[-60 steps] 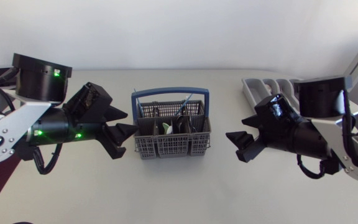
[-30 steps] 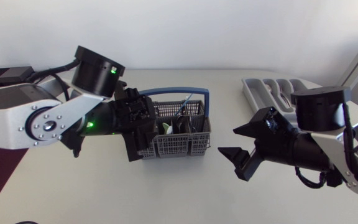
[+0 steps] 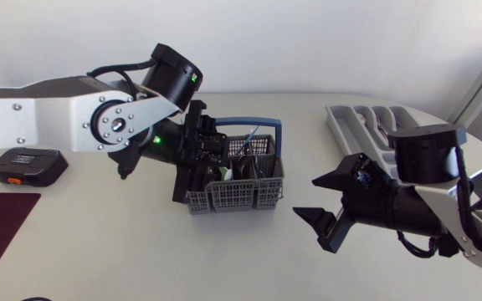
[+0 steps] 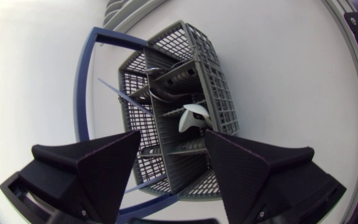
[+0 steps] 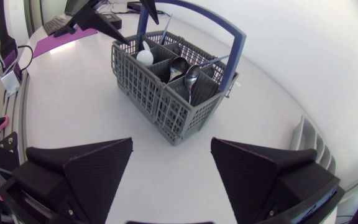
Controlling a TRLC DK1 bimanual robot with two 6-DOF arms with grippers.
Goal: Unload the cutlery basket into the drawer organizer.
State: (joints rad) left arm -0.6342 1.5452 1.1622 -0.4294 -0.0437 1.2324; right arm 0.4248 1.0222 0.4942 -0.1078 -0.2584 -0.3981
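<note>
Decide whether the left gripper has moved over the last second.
Yes. The left gripper went rightward, from beside the cutlery basket to above its left end.

Left arm [image 3: 74,113] showing silver-grey link, screws [image 3: 115,125] ringing round hub, black joints glowing green, thin black cable [image 3: 122,67]. Right arm [image 3: 408,205] showing black cylinder joint, pale link. Right gripper [image 5: 171,148] showing matte black, fine-textured wedge fingers.

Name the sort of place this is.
Probably a robotics lab bench staged as a kitchen chore: plain white table, grey cutlery basket, grey drawer organizer, with the left gripper over the basket and the right gripper beside it.
</note>
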